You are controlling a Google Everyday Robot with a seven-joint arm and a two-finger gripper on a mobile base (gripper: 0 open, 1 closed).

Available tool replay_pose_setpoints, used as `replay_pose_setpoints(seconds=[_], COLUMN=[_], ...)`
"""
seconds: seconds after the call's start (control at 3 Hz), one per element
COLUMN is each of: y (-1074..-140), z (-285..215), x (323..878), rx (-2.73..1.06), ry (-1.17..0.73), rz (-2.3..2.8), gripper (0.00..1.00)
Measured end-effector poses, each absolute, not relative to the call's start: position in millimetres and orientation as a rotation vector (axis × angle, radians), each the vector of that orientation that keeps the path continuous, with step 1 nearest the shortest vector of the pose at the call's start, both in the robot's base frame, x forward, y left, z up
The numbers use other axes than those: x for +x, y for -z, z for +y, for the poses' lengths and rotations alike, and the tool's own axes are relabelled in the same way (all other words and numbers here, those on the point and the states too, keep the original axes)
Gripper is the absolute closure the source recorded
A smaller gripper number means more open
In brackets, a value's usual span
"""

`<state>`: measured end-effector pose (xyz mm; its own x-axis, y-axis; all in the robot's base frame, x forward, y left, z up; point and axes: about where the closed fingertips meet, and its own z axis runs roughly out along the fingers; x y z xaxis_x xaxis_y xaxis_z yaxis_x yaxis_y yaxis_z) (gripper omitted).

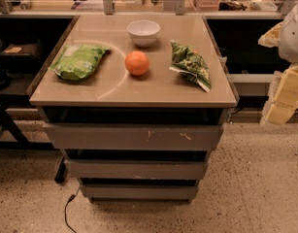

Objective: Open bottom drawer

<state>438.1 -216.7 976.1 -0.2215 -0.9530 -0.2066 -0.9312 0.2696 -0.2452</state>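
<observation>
the worktop (153, 89) sits on a grey cabinet (134, 137). the drawer (139, 192) to open is the thinnest, lowest one, near the floor (255, 188), its face running left to right. the hand (286, 93) hangs high at the right edge, so the drawer lies down and left of it. the hand is spread.
</observation>
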Motion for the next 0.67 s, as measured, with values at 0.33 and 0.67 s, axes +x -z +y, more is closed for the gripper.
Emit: replay_pose_setpoints(seconds=[0.33, 0.67], y=[-976, -942], z=[-217, -210], x=[438, 435], rx=[-1.725, -1.712], ry=[0.098, 0.043], rz=[2.232, 2.266], gripper=[0.00, 0.00])
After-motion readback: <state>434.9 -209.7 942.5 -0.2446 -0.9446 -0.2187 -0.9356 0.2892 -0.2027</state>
